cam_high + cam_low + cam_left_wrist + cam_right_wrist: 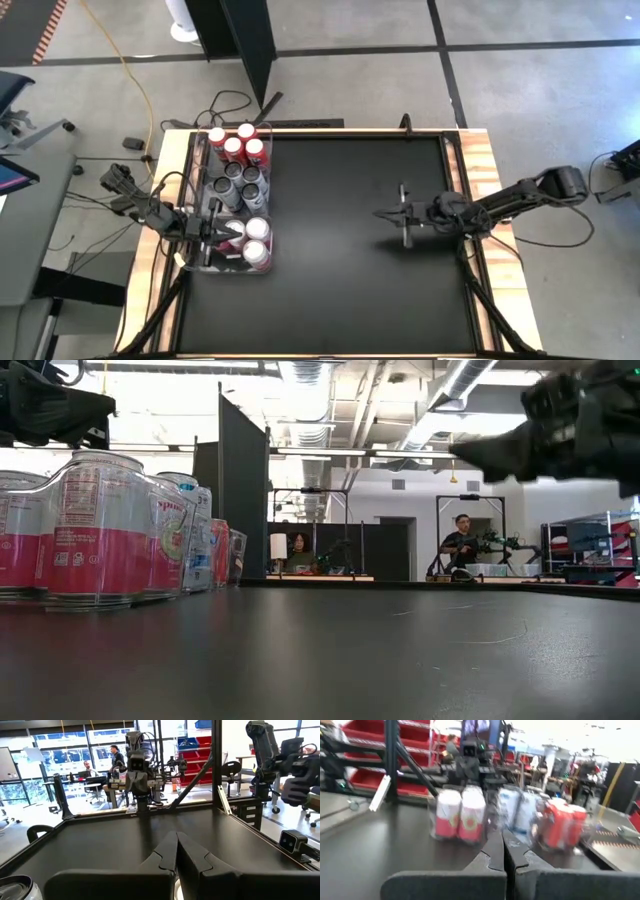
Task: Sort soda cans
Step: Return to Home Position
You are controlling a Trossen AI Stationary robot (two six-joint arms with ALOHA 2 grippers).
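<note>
The soda cans stand in a row of clear tubs (200,160) at the table's left edge: red ones (240,140) at the far end, grey ones (240,180) in the middle, white-and-red ones (256,240) nearest. The right wrist view shows them too: white-and-red cans (460,815), pale cans (515,810), red cans (562,822). My left gripper (225,232) is shut and level above the near tub, holding nothing. My right gripper (382,213) is shut and points level toward the cans from the mat's right half, well away from them.
A black mat (340,290) covers the table between wooden side strips (480,160). The mat's middle and near part hold nothing between the two grippers. People (462,540) sit at other work stations in the room behind the table.
</note>
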